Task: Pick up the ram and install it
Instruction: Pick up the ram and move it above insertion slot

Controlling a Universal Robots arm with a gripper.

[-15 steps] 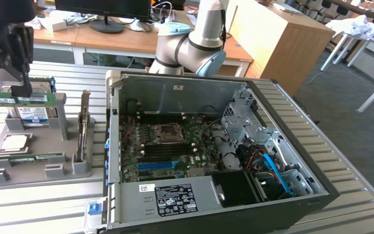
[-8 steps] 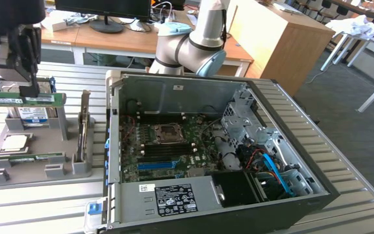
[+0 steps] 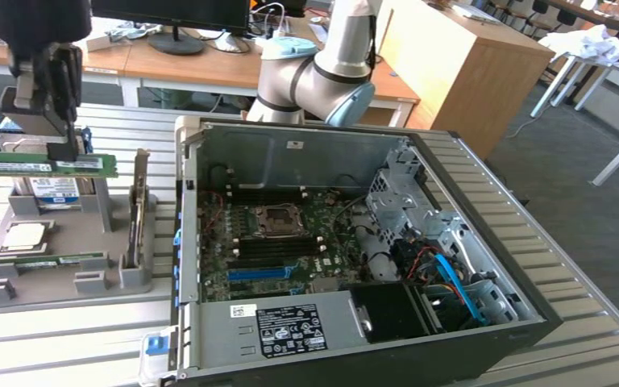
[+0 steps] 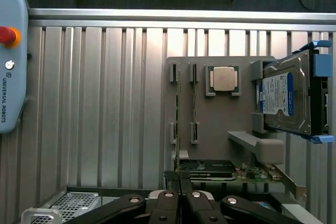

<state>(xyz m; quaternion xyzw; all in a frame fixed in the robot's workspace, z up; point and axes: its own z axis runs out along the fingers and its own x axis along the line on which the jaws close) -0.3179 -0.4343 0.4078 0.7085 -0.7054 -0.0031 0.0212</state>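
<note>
Pinching slim green ram, dark jaws closed, over ribbed metal table.

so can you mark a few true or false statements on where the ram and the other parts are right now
1. The gripper is shut on the ram, holding it level, clear of the grey holder. True.
2. The ram is seated in the motherboard. False: it is in the gripper, to the exterior view's left of the computer case.
3. A second green stick lies in the holder. True.
4. The case is closed up. False: its side is open and the motherboard shows.
5. A hard drive sits in the holder. True.
</note>
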